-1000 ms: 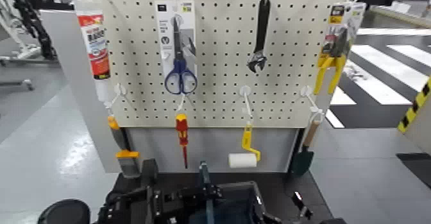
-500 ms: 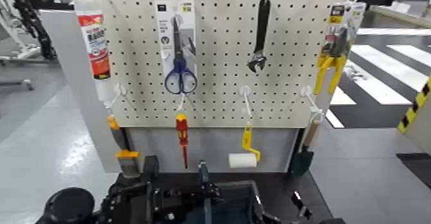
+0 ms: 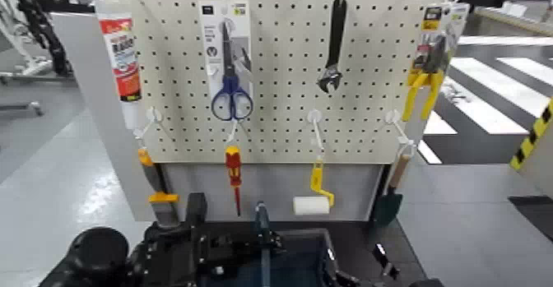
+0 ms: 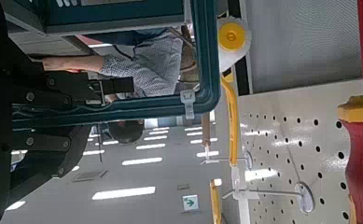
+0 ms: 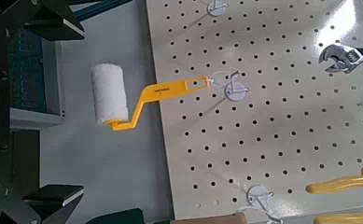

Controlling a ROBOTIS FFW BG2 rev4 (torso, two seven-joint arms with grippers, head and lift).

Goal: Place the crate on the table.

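Observation:
The dark navy crate (image 3: 306, 256) sits low in the head view in front of the pegboard, with its upright centre handle bar (image 3: 262, 234) showing. My left gripper (image 3: 216, 251) is shut on the crate's handle bar. In the left wrist view its black fingers (image 4: 48, 93) close on the crate's handle bar. My right gripper (image 3: 381, 261) is just right of the crate and apart from it. Its fingers (image 5: 60, 17) are spread wide in the right wrist view, beside the crate's end (image 5: 25, 70). The black table (image 3: 362, 231) lies under the crate.
The cream pegboard (image 3: 280, 85) stands right behind. It holds scissors (image 3: 231, 76), a wrench (image 3: 332, 48), yellow pliers (image 3: 425, 81), a red screwdriver (image 3: 234, 175), a yellow paint roller (image 3: 313, 198) and a sealant tube (image 3: 122, 56). Grey floor lies on both sides.
My left arm has shifted slightly in the head view, and the crate is in nearly the same place. The right gripper has hardly moved.

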